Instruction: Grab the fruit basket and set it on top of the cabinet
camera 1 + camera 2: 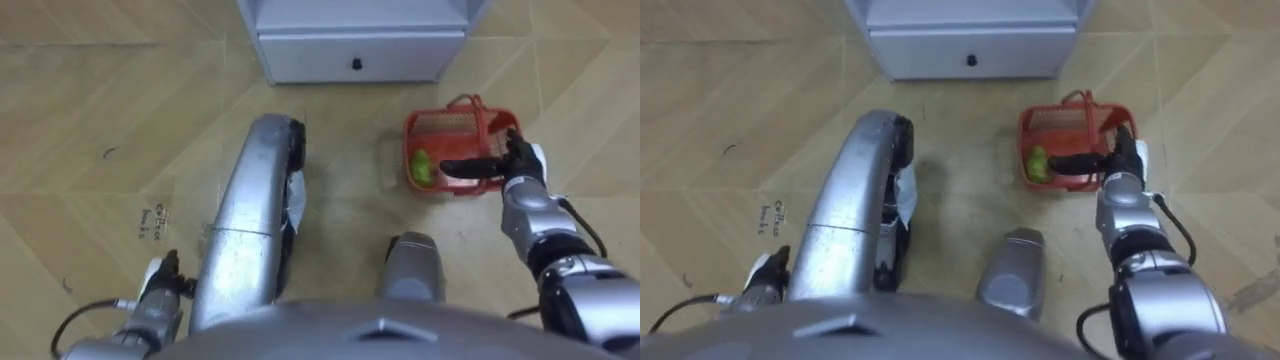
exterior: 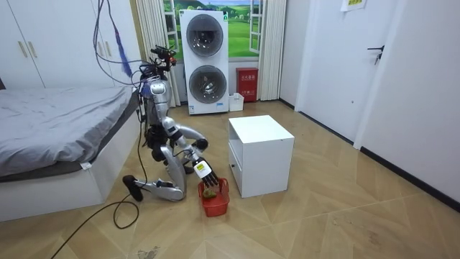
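The fruit basket (image 1: 452, 124) is red plastic with an upright handle and stands on the wooden floor, right of my knee. A green fruit (image 1: 422, 167) lies in its near left corner. My right hand (image 1: 520, 165) hovers over the basket's near edge, its dark thumb (image 1: 470, 168) stretched straight to the left across the rim, open and holding nothing. In the room view I kneel on the floor beside the basket (image 2: 215, 203), right hand (image 2: 203, 171) reaching down to it. My left hand (image 1: 160, 285) hangs low at the lower left, close to the floor.
A white cabinet (image 1: 360, 45) with a drawer stands just beyond the basket. In the room view a bed (image 2: 57, 137) lies behind me and stacked washing machines (image 2: 205, 61) stand at the back wall. Open floor spreads to the room view's right.
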